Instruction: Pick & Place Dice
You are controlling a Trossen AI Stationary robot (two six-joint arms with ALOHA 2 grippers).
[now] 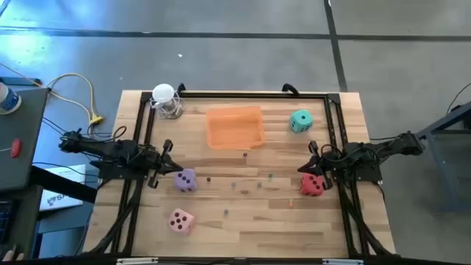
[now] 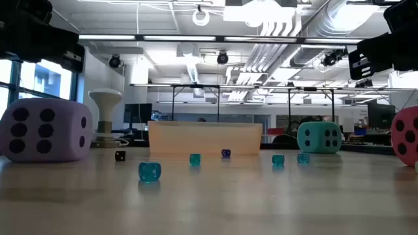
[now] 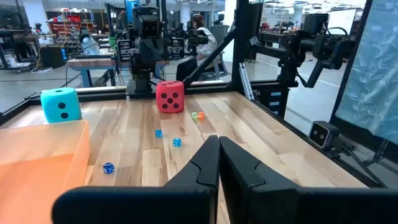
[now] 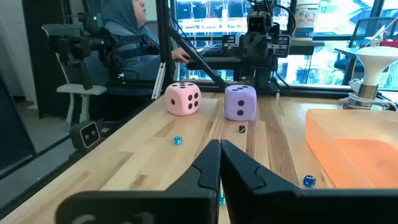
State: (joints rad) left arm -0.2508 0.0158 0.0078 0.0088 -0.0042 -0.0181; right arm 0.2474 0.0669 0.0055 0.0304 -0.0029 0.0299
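From above, the left gripper (image 1: 168, 158) sits at the table's left edge with the purple die (image 1: 185, 180) just beside its tip, and the pink die (image 1: 181, 220) lies nearer the front edge. The right gripper (image 1: 312, 158) waits at the right edge, the red die (image 1: 312, 184) just beside it, while the teal die (image 1: 300, 121) rests near the back right, close to the orange tray (image 1: 235, 126). Small dice (image 1: 245, 155) are scattered across the wooden table (image 1: 243, 228). At table height, the purple die (image 2: 44, 129) looms on one side, the teal die (image 2: 319, 138) stands past the tray (image 2: 204, 139), and the red die (image 2: 406, 138) is cut by the picture's edge. The left wrist view shows its fingers (image 3: 205, 165) pressed together, holding nothing, with the red die (image 3: 169, 96) and teal die (image 3: 61, 104) well ahead. The right wrist view likewise shows its fingers (image 4: 208, 167) closed and empty, facing the pink die (image 4: 183, 99) and purple die (image 4: 240, 102).
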